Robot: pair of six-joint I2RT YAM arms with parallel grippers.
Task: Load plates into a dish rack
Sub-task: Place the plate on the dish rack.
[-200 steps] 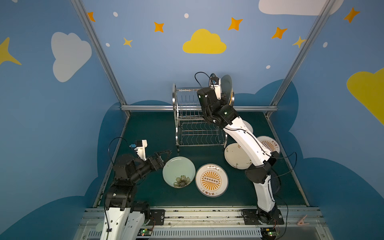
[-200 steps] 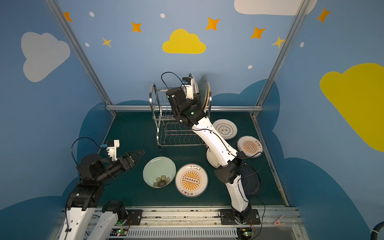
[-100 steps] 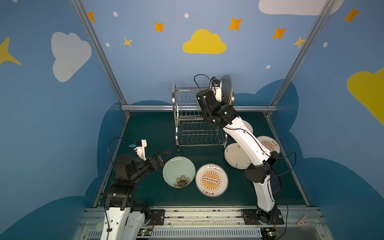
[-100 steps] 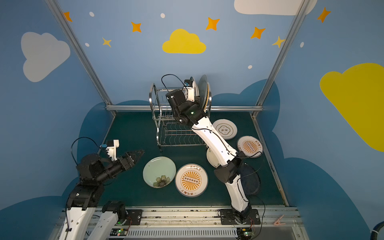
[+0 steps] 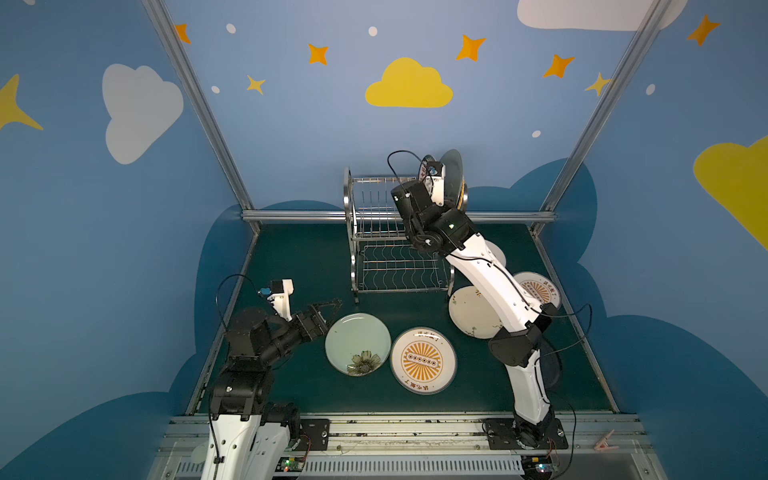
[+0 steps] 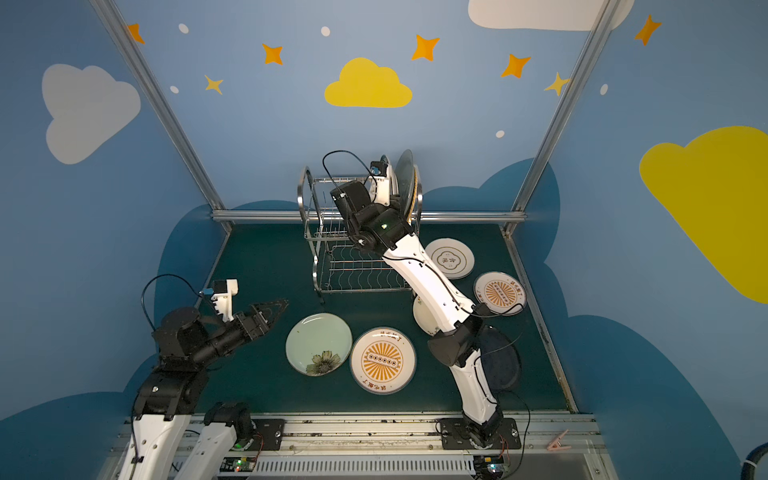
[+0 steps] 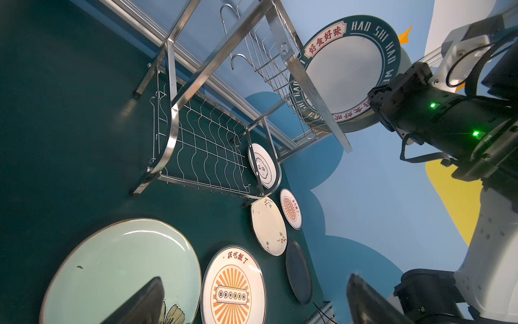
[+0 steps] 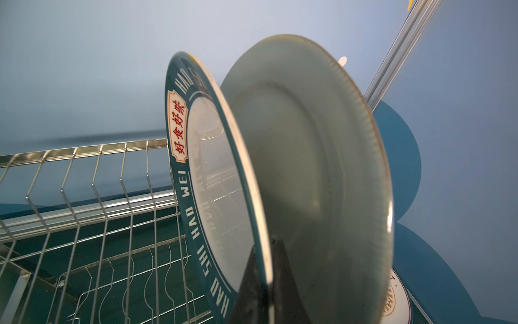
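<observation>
Steel wire makes up the dish rack (image 5: 395, 268): two tiers between arched side frames, upright slot wires above and wavy wires below. It stands at the back of the dark green mat (image 5: 291, 257). At the right end of the upper tier two plates stand on edge, close together. One is a pale green plate (image 8: 308, 168) with a finely ridged rim. In front of it is the lettered plate (image 7: 347, 70), white in the centre, with a dark green band carrying white letters and red characters on cream panels. The right gripper (image 8: 266, 252) is clenched on this plate's rim. Whether its lower edge sits between the slot wires cannot be told.

The left gripper (image 5: 332, 309) hangs high over the mat's left side, jaws spread wide and empty, just beside the flower plate (image 5: 357, 343).

Lying flat on the mat:
- the flower plate, with the sunburst plate (image 5: 423, 359) just beside it
- the cream sprigged plate (image 5: 467, 316)
- the smaller sunburst plate (image 5: 538, 289)
- the dark navy plate (image 6: 500, 357)
- the emblem plate (image 6: 449, 257)

Only the right wrist view shows the grip itself. Only the left wrist view shows the lettered face nearly whole. In both top views the right wrist hides almost all of that plate, and the pale green plate's edge rises clear above the rack. In a top view the emblem plate lies in full sight beside the rack.
</observation>
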